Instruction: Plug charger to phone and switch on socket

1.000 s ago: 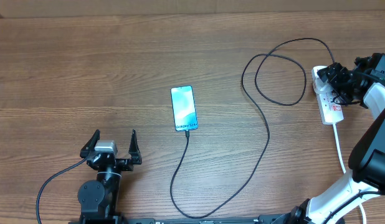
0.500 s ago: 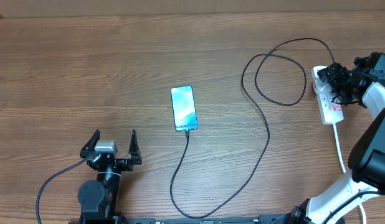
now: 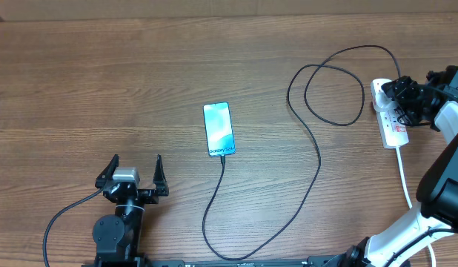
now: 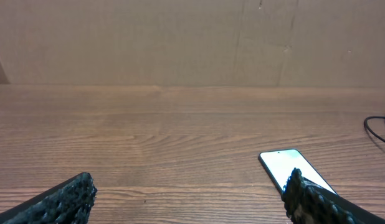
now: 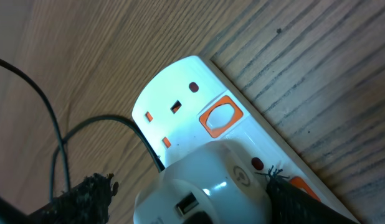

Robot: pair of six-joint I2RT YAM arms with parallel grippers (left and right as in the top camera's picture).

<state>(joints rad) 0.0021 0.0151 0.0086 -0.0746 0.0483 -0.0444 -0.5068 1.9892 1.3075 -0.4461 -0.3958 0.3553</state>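
Observation:
The phone (image 3: 218, 130) lies mid-table with its light-blue screen lit; it also shows in the left wrist view (image 4: 285, 169). The charger's thin black cable (image 3: 318, 159) meets the phone's near end, loops right and runs to the socket. The socket, a white power strip (image 3: 394, 130), lies at the right edge. In the right wrist view the strip (image 5: 180, 93) has orange switches and a white adapter (image 5: 205, 193) plugged in, with the black cable (image 5: 105, 118) beside it. My right gripper (image 3: 404, 96) (image 5: 183, 180) is open, its fingers either side of the adapter. My left gripper (image 3: 136, 162) (image 4: 189, 183) is open and empty, near-left of the phone.
The strip's white cord (image 3: 403, 174) runs toward the front by the right arm's base. The black cable forms a loop (image 3: 333, 93) left of the strip. A cardboard wall (image 4: 192, 37) stands along the table's far edge.
My right gripper has shifted slightly to the right over the power strip. The phone, the cable and the left arm have not moved.

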